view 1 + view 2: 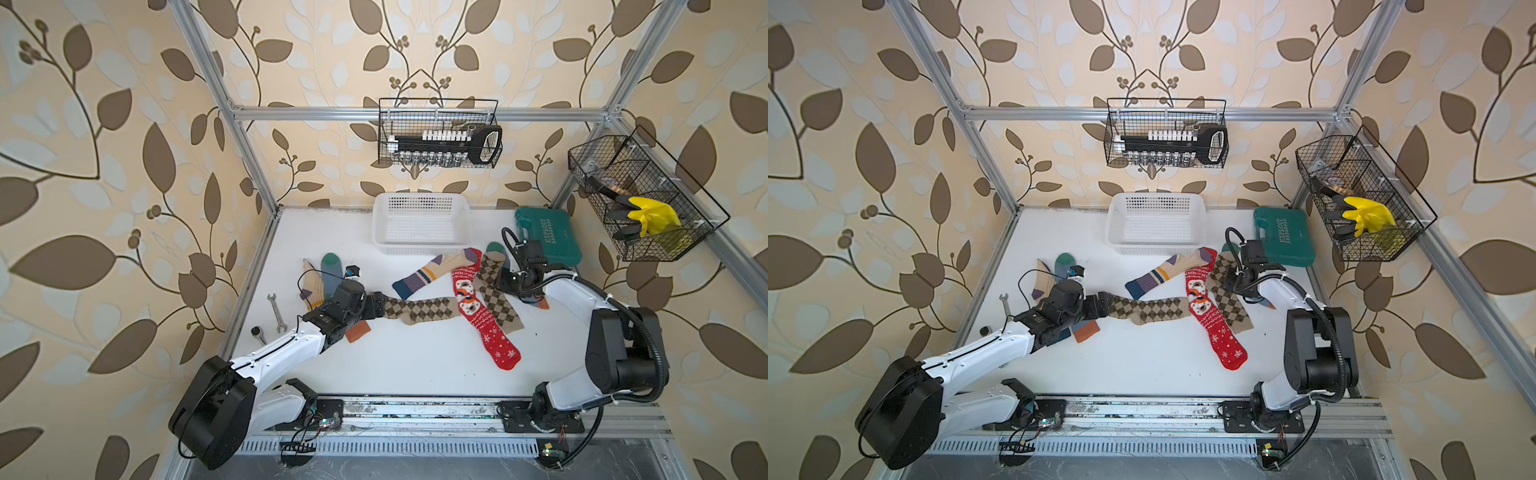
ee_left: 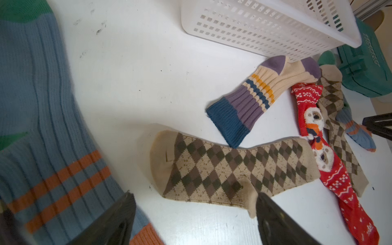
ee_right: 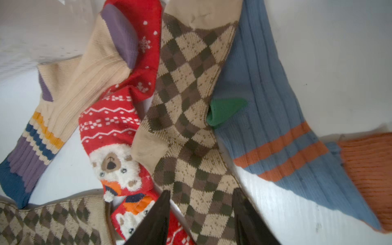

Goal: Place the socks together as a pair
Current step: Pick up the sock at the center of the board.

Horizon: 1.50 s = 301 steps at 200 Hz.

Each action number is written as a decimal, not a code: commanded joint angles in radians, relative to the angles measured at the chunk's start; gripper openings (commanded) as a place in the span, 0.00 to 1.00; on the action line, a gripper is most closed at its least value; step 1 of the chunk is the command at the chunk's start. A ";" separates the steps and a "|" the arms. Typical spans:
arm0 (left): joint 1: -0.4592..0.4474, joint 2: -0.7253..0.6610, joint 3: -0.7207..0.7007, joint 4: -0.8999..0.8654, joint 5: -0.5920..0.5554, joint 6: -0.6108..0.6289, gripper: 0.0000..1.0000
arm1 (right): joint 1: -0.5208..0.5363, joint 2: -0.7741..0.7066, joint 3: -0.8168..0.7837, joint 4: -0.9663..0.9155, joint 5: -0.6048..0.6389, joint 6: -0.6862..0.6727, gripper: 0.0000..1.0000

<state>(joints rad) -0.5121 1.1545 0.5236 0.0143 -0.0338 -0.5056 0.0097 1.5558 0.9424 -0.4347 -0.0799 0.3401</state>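
One brown-tan argyle sock (image 1: 415,311) lies flat across the middle of the table. My left gripper (image 1: 376,305) stands open at its toe end, and the fingers (image 2: 273,218) hold nothing. Under that arm lie a blue-grey sock (image 2: 42,127) and a cream striped sock (image 1: 311,286). A second argyle sock (image 3: 191,106) lies to the right, beside a red snowflake sock (image 1: 486,324), another cream striped sock (image 1: 432,270) and another blue-grey sock (image 3: 275,127). My right gripper (image 3: 201,199) hangs open over this second argyle sock, one finger on either side.
A white plastic basket (image 1: 419,248) stands at the back, with a green tool case (image 1: 548,237) to its right. Two wrenches (image 1: 276,311) lie near the left table edge. Wire baskets hang on the frame; the right one holds a yellow glove (image 1: 652,216).
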 commanded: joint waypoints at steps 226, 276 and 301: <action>-0.031 -0.029 -0.010 0.038 -0.003 0.013 0.91 | -0.005 0.074 0.013 -0.018 0.030 -0.002 0.00; -0.031 -0.023 -0.002 0.032 -0.007 0.015 0.91 | 0.089 -0.110 0.083 -0.163 0.128 -0.020 0.00; -0.032 -0.019 0.007 0.018 -0.005 0.010 0.91 | 0.141 -0.169 0.146 -0.252 0.073 -0.035 0.00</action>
<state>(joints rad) -0.5320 1.1343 0.5171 0.0299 -0.0341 -0.5037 0.1112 1.4364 1.0168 -0.5606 0.0040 0.3328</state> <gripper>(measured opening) 0.912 0.049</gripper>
